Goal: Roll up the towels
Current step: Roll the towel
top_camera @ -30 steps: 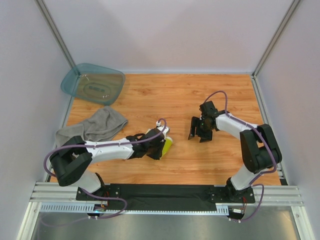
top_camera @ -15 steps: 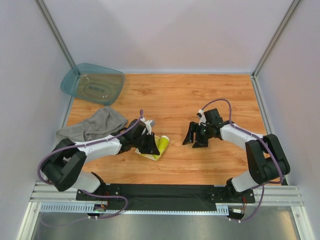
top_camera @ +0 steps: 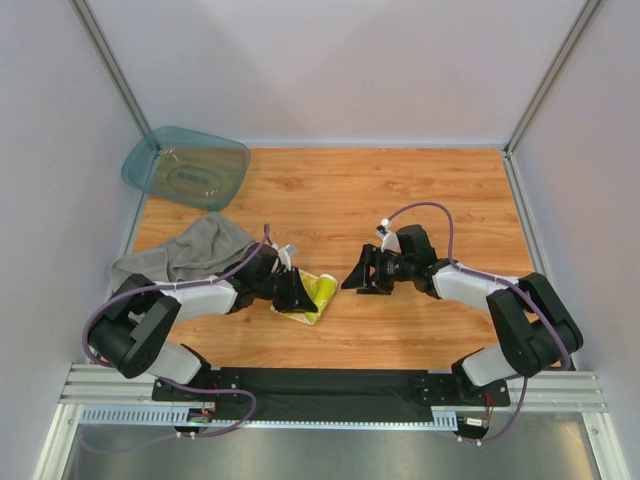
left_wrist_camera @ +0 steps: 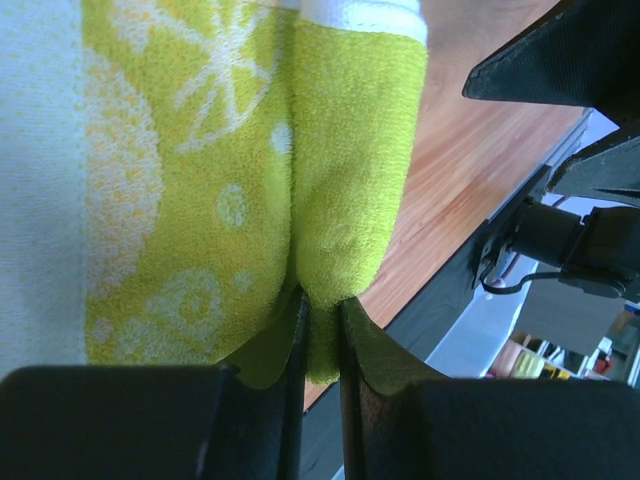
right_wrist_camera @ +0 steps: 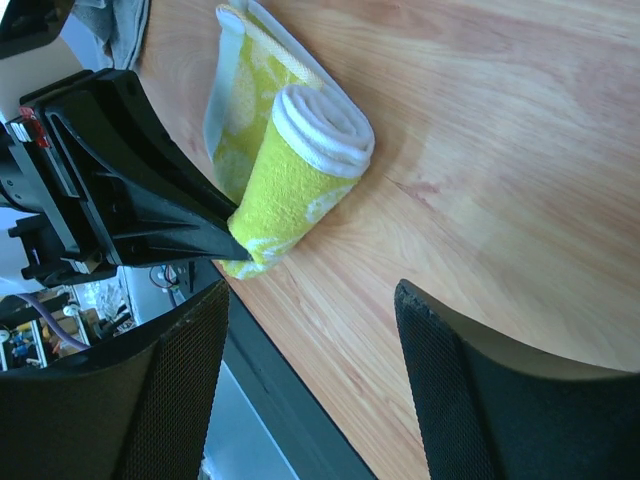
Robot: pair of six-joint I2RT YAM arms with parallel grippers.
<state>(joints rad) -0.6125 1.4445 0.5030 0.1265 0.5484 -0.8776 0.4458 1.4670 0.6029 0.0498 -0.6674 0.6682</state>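
Wooden table point(top_camera: 420, 190): yellow cloth point(top_camera: 318, 292) (half rolled) pinched in left end effector point(left_wrist_camera: 320, 325).

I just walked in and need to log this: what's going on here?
Two robot arms are rolling towels. The left gripper pinches the yellow cloth, which is partly rolled. The right gripper hovers open beside the roll. The grey towel lies crumpled at the left, untouched.
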